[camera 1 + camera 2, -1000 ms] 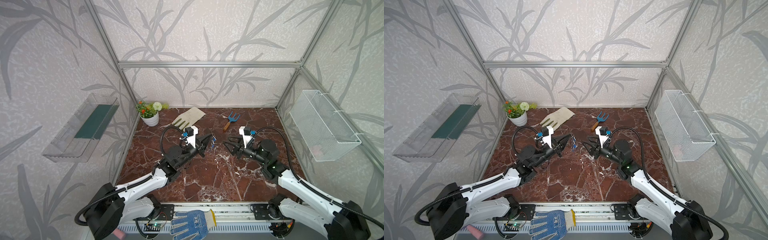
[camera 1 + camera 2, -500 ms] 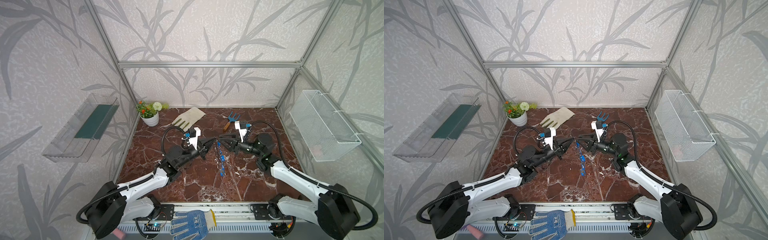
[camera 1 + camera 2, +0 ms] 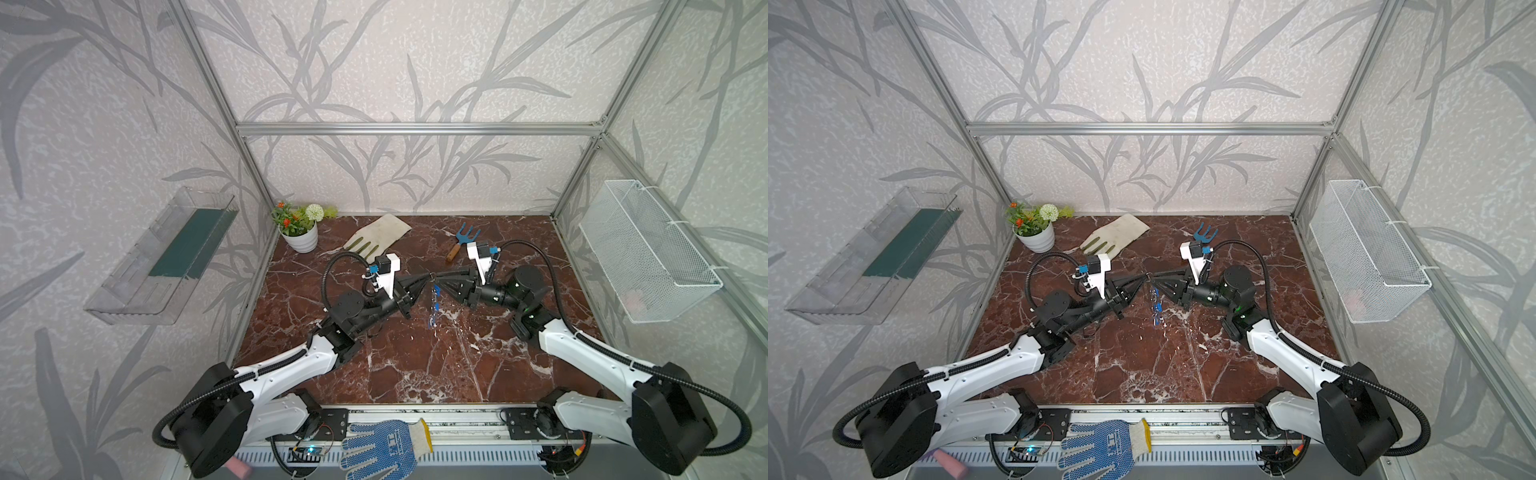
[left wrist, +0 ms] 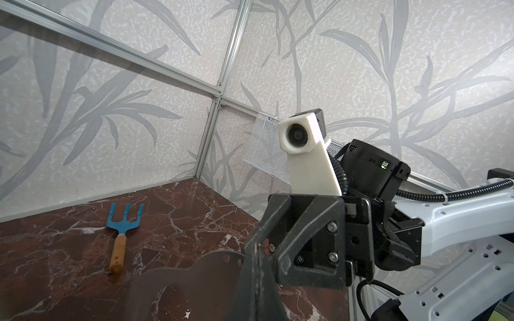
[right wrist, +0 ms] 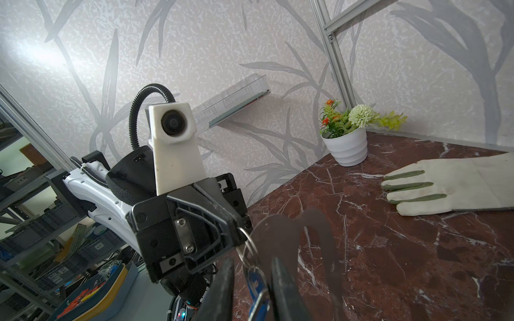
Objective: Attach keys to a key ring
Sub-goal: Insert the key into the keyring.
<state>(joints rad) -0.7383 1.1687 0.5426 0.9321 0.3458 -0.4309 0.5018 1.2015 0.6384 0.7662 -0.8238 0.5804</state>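
I had the left gripper pressed together on an edge of the key ring, a thin, round silver wire ring. It held the ring in the air above the red-brown marble tabletop, so that whatever hung from it could swing clear. The keys, tiny bright-blue plastic tags on small silver wire rings, dangled in a short string beneath the ring, just where the two arms met tip to tip. The right gripper faced the left one with its jaws a little apart, one blue tag and its wire ring between them. I could not tell whether either finger touched it. I judged that narrow gap suited a pinch on so small a part.
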